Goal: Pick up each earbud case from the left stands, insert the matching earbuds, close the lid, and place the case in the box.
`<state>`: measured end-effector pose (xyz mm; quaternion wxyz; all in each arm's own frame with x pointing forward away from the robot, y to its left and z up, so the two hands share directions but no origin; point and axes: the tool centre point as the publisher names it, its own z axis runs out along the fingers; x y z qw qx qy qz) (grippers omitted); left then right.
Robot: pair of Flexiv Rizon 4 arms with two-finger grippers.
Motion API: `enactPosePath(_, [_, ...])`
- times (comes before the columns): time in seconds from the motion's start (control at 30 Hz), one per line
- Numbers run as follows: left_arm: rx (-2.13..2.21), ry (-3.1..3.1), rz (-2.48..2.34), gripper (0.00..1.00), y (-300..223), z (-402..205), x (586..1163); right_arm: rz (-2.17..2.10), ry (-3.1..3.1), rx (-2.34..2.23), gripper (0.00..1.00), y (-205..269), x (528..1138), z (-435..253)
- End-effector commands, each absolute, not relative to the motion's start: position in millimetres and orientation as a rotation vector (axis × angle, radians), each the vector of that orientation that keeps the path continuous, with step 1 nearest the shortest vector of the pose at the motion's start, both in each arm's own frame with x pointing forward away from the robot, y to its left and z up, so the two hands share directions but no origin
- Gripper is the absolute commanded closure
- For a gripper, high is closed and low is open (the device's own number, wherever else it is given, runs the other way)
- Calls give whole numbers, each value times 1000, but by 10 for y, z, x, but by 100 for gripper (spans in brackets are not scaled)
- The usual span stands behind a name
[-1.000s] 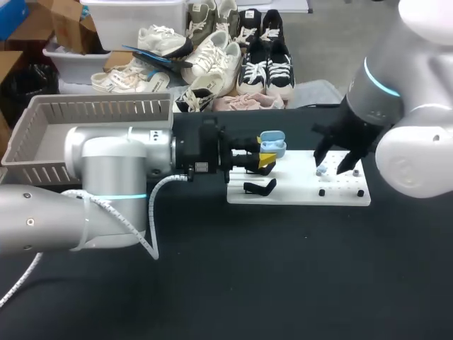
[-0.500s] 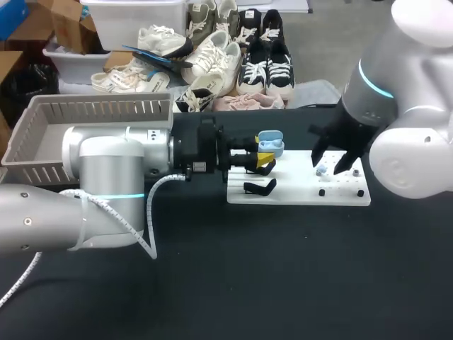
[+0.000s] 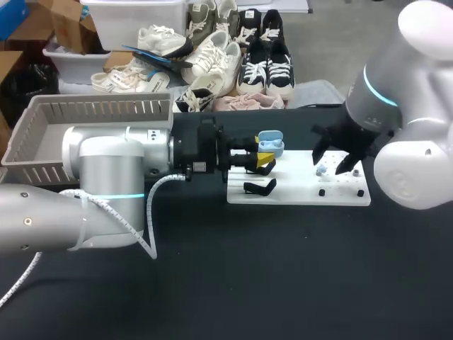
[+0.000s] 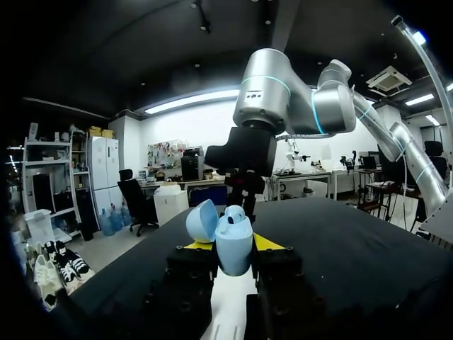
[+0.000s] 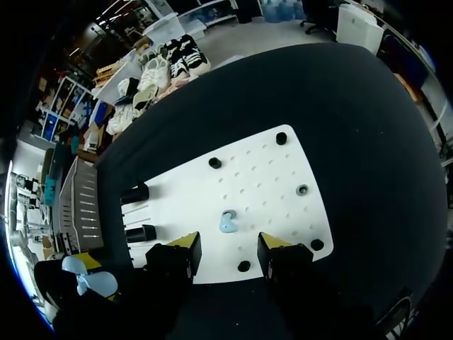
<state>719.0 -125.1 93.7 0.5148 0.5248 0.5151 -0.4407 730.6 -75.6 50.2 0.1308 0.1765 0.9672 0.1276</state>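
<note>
A light blue earbud case [image 3: 271, 144] with its lid swung open sits between the yellow-tipped fingers of my left gripper [image 3: 265, 159], which is shut on it over the left end of the white board [image 3: 297, 193]. In the left wrist view the case [image 4: 233, 245] stands upright in my left gripper [image 4: 235, 249], with an earbud showing in its top. My right gripper [image 3: 335, 163] hangs open just above a light blue earbud [image 3: 322, 170] lying on the board. Seen from the right wrist, that earbud [image 5: 228, 222] lies just ahead of my right gripper [image 5: 228, 248], not between its fingers.
A black case stand [image 3: 260, 187] sits on the board's left part, below the held case. Small black pegs [image 5: 214, 163] dot the board [image 5: 262, 180]. A grey slatted basket [image 3: 99, 106] stands at the table's far left. Bare black table lies in front of the board.
My right arm has shifted slightly while its gripper stays over the earbud, fingers spreading a little wider. The left arm and the case have not moved.
</note>
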Motion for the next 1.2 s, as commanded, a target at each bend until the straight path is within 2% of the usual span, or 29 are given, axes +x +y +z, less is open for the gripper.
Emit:
enactPosePath(0.03, [1257, 1238, -1056, 100, -1249, 937, 7177, 364, 2773, 517, 51, -779, 7232, 496])
enactPosePath(1.2, [1257, 1238, -1056, 100, -1249, 937, 7177, 481, 2770, 645, 55, -704, 7340, 330])
